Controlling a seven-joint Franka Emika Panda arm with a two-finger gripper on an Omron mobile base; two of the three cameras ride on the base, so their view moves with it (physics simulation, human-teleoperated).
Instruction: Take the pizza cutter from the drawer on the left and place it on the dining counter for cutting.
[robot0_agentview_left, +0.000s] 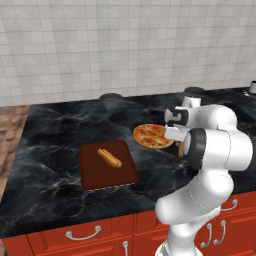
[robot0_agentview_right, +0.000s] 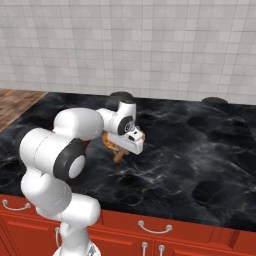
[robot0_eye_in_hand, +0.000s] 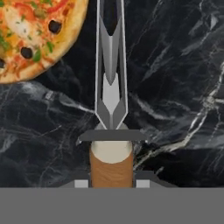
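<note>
Fingers (robot0_eye_in_hand: 111, 186) pinching pizza cutter (robot0_eye_in_hand: 111, 100) handle — blade over dining counter (robot0_eye_in_hand: 175, 87), beside pizza (robot0_eye_in_hand: 30, 35).

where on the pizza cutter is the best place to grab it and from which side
By the short brown wooden handle of the pizza cutter, coming down from above, with the fingers closing across it from its two sides. The gripper is already shut on it that way. The handle is thick and round, while the forked metal neck and wheel ahead are thin, and point out over the dining counter beside the pizza.
</note>
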